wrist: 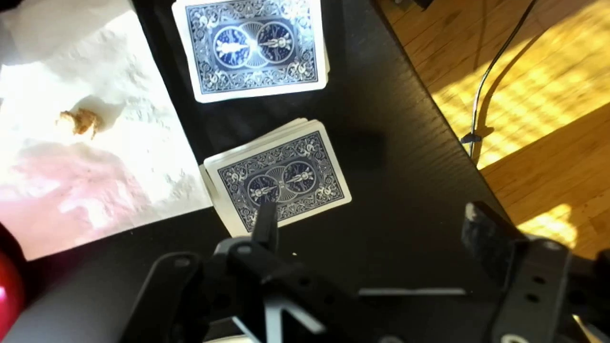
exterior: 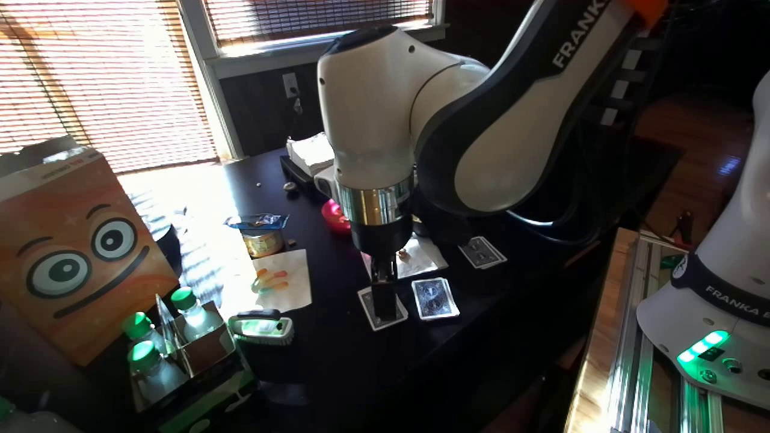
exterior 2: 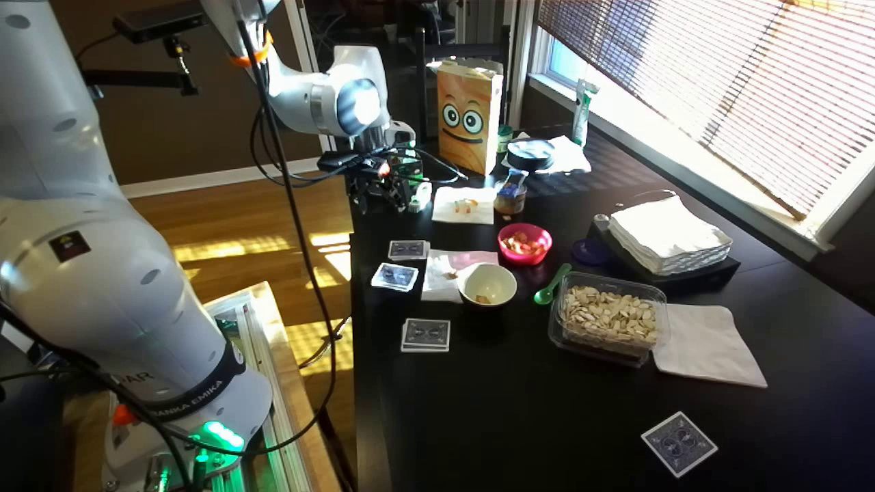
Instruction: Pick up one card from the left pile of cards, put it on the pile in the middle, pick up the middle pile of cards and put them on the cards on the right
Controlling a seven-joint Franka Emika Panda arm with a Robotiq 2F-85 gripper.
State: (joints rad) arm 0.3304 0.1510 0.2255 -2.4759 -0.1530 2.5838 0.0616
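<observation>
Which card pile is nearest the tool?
The left pile of cards, darker than the bluish middle pile beside it. In the wrist view, the tool partly hides only this pile. The right pile lies farther off.

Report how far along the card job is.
Done: nothing clearly; the left pile, middle pile and right pile lie apart, though an earlier one-card transfer can't be ruled out. In hand: nothing; the claw stands open, gripping nothing. Remaining: apparently the one-card transfer from left to middle, then the middle pile, which lies separate, onto the right pile.
</observation>
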